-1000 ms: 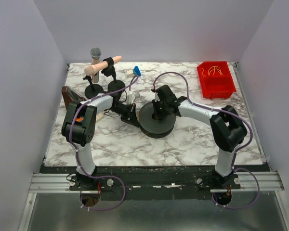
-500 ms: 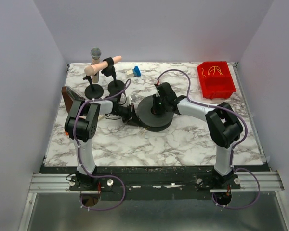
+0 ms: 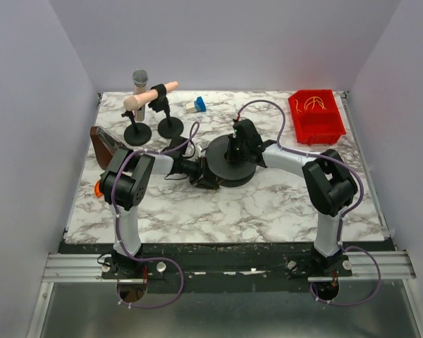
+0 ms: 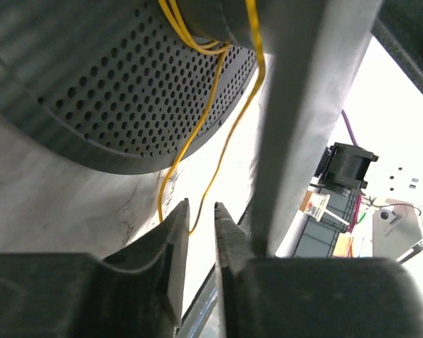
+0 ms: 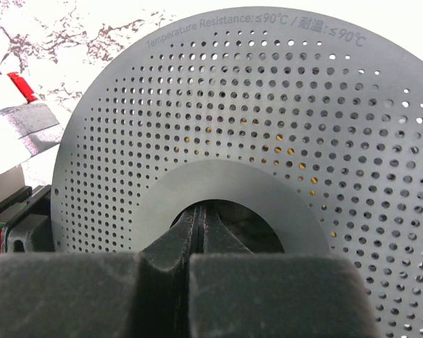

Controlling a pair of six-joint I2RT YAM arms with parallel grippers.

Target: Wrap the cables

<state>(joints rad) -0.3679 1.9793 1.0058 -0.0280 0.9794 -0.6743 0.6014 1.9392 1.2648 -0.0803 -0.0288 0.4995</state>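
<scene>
A black perforated spool [image 3: 216, 153] lies flat at the table's middle. Thin yellow cable [image 4: 213, 105] is wound between its flanges [image 4: 92, 91], and two strands hang down as a loose loop. My left gripper [image 3: 206, 175] sits at the spool's front left edge. Its jaws [image 4: 201, 211] stand a narrow slit apart, and the loop's lower end runs down to the tips and passes behind the left finger. My right gripper [image 3: 234, 150] is shut, its fingers [image 5: 201, 211] pushed into the hub hole of the spool [image 5: 268, 105]. Yellow cable shows through the holes [image 5: 289, 150].
A red bin [image 3: 317, 127] with more yellow cable stands at the back right. Two microphones on black stands [image 3: 139, 79] [image 3: 149, 96] stand at the back left, with a blue and white item [image 3: 197, 105] beside them. A brown object [image 3: 102, 141] leans at the left edge.
The spool has shifted toward the back of the table with the right gripper in its hub. My left gripper has moved right, up to the spool's front left edge.
</scene>
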